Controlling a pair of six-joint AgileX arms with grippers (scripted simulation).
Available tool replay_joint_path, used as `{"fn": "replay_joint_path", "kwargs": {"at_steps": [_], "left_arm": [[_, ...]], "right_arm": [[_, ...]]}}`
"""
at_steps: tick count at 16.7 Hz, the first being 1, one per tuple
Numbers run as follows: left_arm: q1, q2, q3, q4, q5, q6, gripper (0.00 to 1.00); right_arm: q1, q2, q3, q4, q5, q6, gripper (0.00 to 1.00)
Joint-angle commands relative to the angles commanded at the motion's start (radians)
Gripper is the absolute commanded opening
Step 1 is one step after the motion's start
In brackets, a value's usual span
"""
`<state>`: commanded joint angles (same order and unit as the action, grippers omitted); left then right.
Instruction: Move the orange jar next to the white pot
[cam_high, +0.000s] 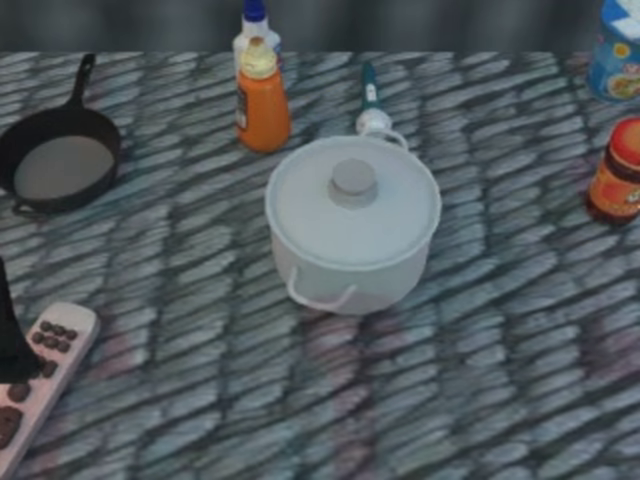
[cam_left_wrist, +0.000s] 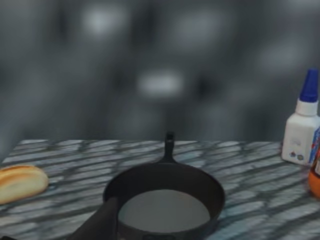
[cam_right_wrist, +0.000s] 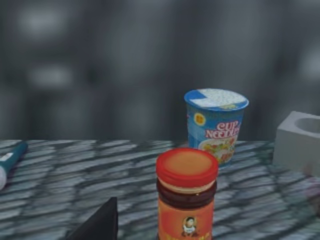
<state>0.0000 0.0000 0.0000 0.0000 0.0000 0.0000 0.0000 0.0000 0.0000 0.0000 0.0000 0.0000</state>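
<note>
My right gripper's fingers: spread I cannot tell. The jar (cam_high: 616, 171) stands at the table's right edge, far from the pot (cam_high: 352, 222); I'd grasp below its lid, squarely

Orange jar (cam_high: 617, 172) red-lidded, dark-banded; white pot (cam_high: 352, 222) grey-knobbed; frying pan (cam_high: 60, 155) black; table (cam_high: 500, 380) grey-blue streaked.

1. You have the white pot (cam_high: 352, 225) at the middle of the surface (cam_high: 520, 380).
2. The orange jar (cam_high: 617, 170) stands at the right edge, well apart from it.
3. Your frying pan (cam_high: 60, 160) lies far left.
4. The squeeze bottle (cam_high: 262, 98) stands behind the pot, to its left.
</note>
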Motion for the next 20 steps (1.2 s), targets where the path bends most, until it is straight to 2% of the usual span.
{"fn": "replay_joint_path", "kwargs": {"at_steps": [5, 9, 14, 20], "left_arm": [[0.0, 0.0, 0.0, 0.0, 0.0, 0.0, 1.0], [0.0, 0.0, 0.0, 0.0, 0.0, 0.0, 1.0], [0.0, 0.0, 0.0, 0.0, 0.0, 0.0, 1.0], [0.0, 0.0, 0.0, 0.0, 0.0, 0.0, 1.0]], "right_arm": [[0.006, 0.044, 0.05, -0.026, -0.007, -0.013, 1.0], [0.015, 0.221, 0.234, -0.135, -0.019, -0.067, 1.0], [0.019, 0.595, 0.593, -0.364, -0.026, -0.188, 1.0], [0.017, 1.175, 1.137, -0.711, -0.023, -0.384, 1.0]]}}
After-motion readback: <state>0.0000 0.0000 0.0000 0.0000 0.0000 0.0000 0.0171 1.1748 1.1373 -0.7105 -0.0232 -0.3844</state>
